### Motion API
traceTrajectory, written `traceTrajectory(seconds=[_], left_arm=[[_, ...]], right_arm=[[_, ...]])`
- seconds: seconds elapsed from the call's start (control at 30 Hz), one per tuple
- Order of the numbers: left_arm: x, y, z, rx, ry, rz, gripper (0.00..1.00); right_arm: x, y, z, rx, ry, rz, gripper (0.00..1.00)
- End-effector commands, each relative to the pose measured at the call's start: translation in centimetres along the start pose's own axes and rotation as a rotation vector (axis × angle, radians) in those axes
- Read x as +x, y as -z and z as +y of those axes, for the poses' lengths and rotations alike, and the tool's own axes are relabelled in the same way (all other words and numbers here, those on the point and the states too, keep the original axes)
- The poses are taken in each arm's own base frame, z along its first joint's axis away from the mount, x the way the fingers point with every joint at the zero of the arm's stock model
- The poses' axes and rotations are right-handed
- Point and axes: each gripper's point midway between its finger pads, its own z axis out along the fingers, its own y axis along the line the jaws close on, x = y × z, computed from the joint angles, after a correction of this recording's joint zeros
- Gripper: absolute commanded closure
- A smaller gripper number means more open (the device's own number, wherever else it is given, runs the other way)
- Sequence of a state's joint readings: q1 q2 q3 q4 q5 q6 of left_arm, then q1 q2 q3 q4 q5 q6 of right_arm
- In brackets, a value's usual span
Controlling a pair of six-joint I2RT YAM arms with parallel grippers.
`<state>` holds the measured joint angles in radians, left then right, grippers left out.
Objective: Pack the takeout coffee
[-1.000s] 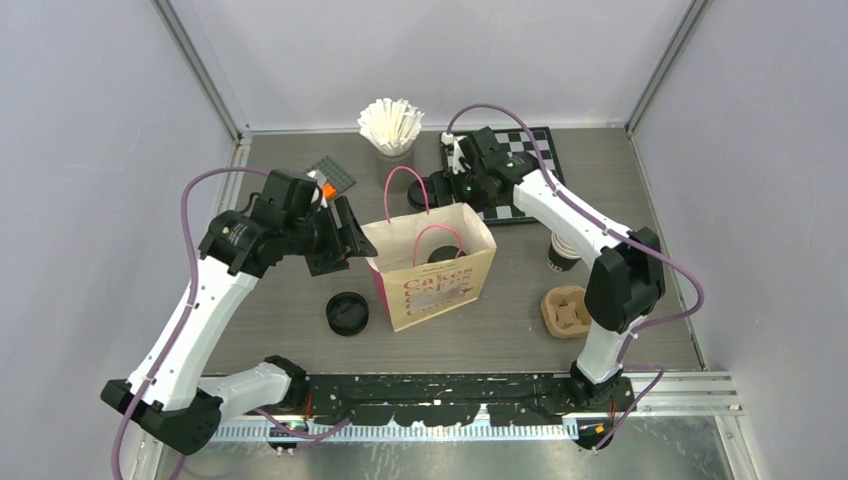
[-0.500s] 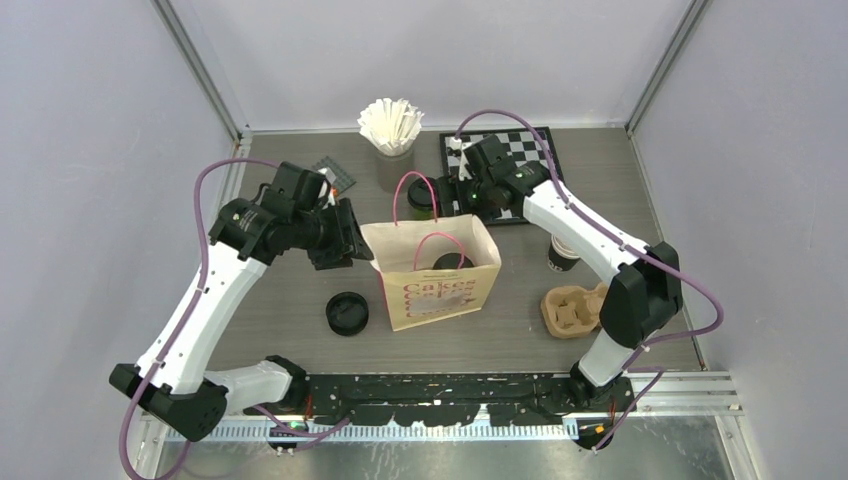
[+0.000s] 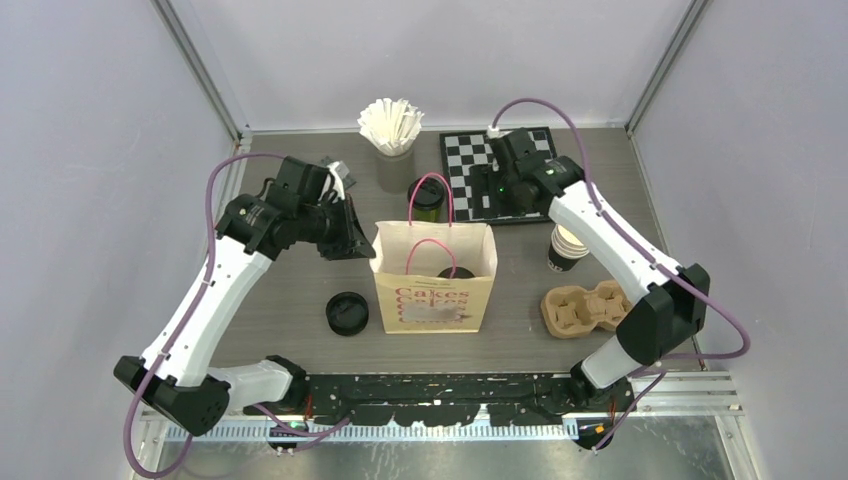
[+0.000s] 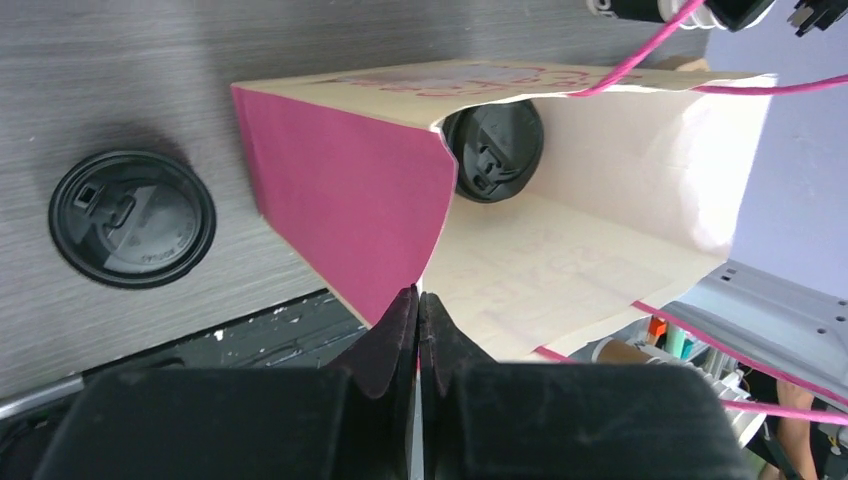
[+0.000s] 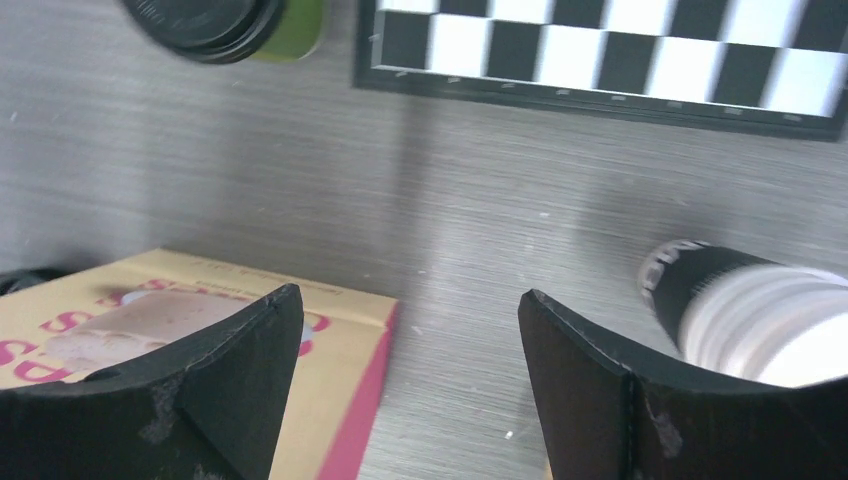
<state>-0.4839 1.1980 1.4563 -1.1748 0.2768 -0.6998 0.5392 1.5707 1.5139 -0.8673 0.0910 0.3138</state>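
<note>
On my feed a cream paper bag [image 3: 434,290] stands upright in the middle of the grey wood-grain tabletop [image 3: 300,335], its mouth open, with pink side panels, pink print on the front and two pink loop handles standing up. To its right, apart from it, a brown pulp cup carrier [image 3: 585,308] lies flat. At the far edge I see a black-and-white checkerboard [image 3: 462,175], and just left of it a holder of white paper pieces [image 3: 392,128] fanned out at the top.
</note>
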Motion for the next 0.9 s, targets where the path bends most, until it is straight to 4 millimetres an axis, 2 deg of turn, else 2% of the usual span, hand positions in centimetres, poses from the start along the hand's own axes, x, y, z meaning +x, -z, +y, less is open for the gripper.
traceTrajectory(seconds=[0.0, 0.17, 0.3, 0.47, 0.57, 0.67, 0.77, 0.87], left_arm=[[-0.8, 0.0, -3.0, 0.147, -0.035, -0.029, 0.97], [-0.4, -0.7, -5.5, 0.256, -0.045, -0.03, 0.98], [-0.3, -1.4, -6.6, 0.307, -0.059, -0.026, 0.98], [-0.3, -2.0, -6.7, 0.337, -0.085, -0.042, 0.95], [-0.3, -2.0, -6.3, 0.322, -0.103, -0.056, 0.82], [-0.9, -1.3, -5.7, 0.286, -0.132, -0.101, 0.73], [-1.5, -0.8, -4.7, 0.22, -0.149, -0.138, 0.58], [-1.7, -0.8, -4.4, 0.189, -0.166, -0.136, 0.54]], right_arm=[[-3.9, 5.2, -3.7, 0.14, -0.085, -0.159, 0.17], [-6.0, 8.6, -4.7, 0.191, -0.103, -0.25, 0.16], [-7.2, 9.9, -5.0, 0.196, -0.105, -0.319, 0.16], [-8.6, 9.4, -4.1, 0.141, -0.097, -0.373, 0.12], [-9.5, 9.0, -4.4, 0.135, -0.103, -0.401, 0.1], [-10.2, 7.8, -4.1, 0.089, -0.111, -0.414, 0.1], [-9.9, 6.3, -4.6, 0.091, -0.124, -0.368, 0.11], [-9.4, 5.5, -4.5, 0.089, -0.15, -0.327, 0.11]])
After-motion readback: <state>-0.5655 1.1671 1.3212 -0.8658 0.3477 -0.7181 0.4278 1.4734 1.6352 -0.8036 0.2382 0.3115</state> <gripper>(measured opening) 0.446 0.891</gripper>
